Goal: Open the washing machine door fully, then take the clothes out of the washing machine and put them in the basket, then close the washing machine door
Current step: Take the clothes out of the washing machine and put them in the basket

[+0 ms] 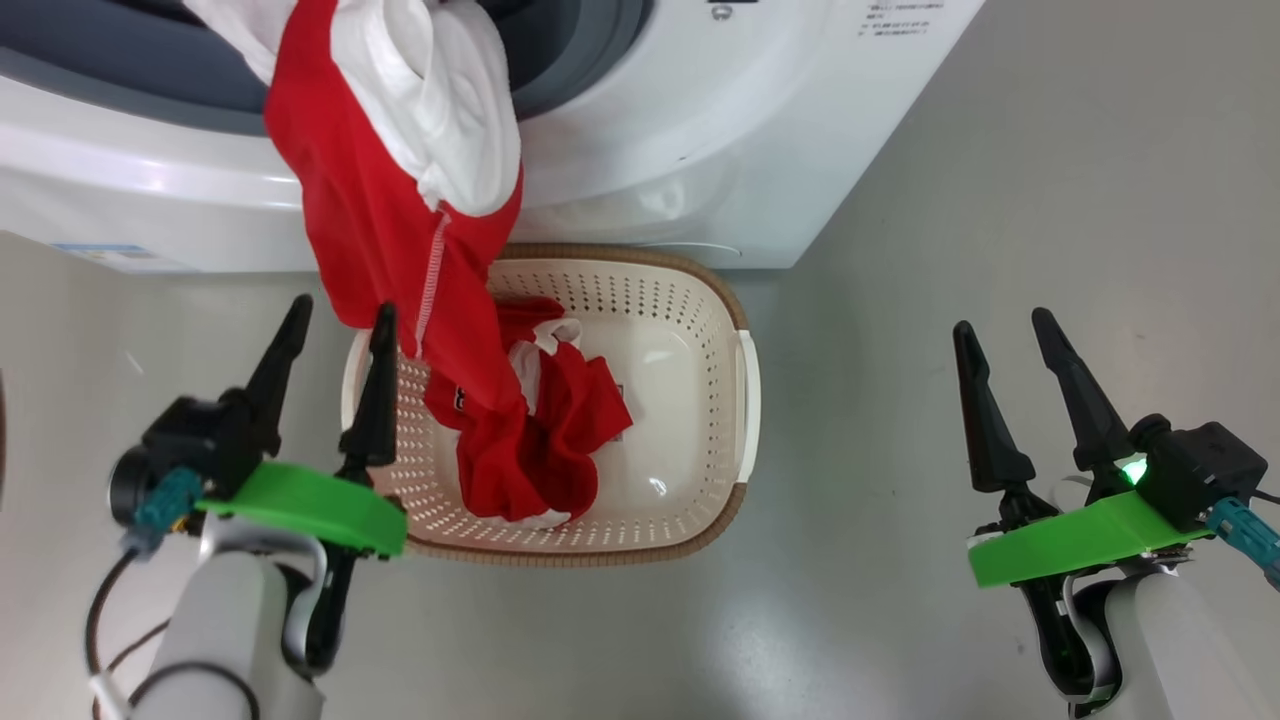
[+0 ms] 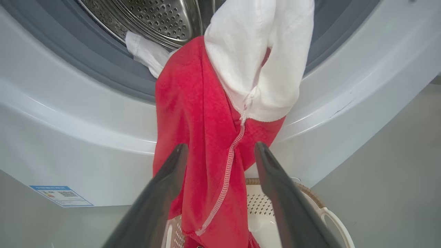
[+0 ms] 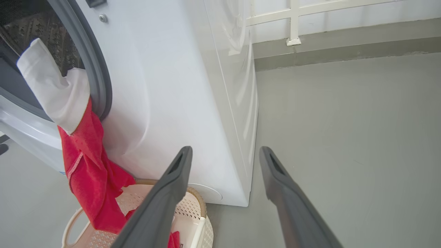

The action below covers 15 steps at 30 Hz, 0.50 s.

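Note:
A red garment with a white panel (image 1: 380, 220) hangs out of the washing machine (image 1: 640, 130) over its grey gasket, and its lower end reaches into the cream basket (image 1: 745, 400). More red cloth (image 1: 540, 440) lies bunched inside the basket. My left gripper (image 1: 340, 320) stands open at the basket's left rim, beside the hanging cloth. In the left wrist view the cloth (image 2: 193, 120) hangs just beyond the open left gripper (image 2: 221, 146), under the steel drum (image 2: 155, 17). My right gripper (image 1: 1002, 325) is open and holds nothing, over the floor to the right. The door is out of view.
A white piece of cloth (image 2: 144, 55) rests on the gasket at the drum's edge. A blue label (image 2: 62, 195) sits low on the machine's front. In the right wrist view grey floor (image 3: 344, 137) runs back to a wall with a white rail (image 3: 293, 20).

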### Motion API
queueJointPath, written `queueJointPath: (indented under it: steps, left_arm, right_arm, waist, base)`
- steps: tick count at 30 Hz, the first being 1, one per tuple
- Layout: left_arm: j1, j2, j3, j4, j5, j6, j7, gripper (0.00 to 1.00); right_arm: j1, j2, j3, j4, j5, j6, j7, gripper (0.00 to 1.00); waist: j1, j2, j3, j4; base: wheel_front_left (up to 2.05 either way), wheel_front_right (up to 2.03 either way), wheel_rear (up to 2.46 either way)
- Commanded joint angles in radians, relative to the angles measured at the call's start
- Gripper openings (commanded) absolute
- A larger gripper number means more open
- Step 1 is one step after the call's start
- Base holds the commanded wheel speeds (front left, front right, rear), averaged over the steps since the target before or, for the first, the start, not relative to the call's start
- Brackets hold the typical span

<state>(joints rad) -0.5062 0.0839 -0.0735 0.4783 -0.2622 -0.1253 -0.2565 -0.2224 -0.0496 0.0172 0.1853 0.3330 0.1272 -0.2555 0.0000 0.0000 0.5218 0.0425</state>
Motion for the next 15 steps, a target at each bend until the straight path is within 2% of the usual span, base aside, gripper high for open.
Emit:
queueJointPath:
  steps: [1,15]
  left_arm:
    - [0.041,0.027,0.039,-0.042,0.010,-0.005,-0.005,1.00]
    - [0.265,0.011,0.157,-0.241,0.055,-0.005,-0.005,1.00]
  right_arm:
    - [0.023,-0.001,0.019,-0.020,-0.019,0.003,-0.006,1.00]
    - [0.061,-0.001,0.019,-0.013,-0.018,0.003,-0.006,1.00]
  waist:
    - [0.0000,0.0000,-0.011,0.007]
    - [0.0000,0.0000,-0.058,-0.004]
  base:
    - [0.00,0.00,0.00]
    - [0.00,0.00,0.00]
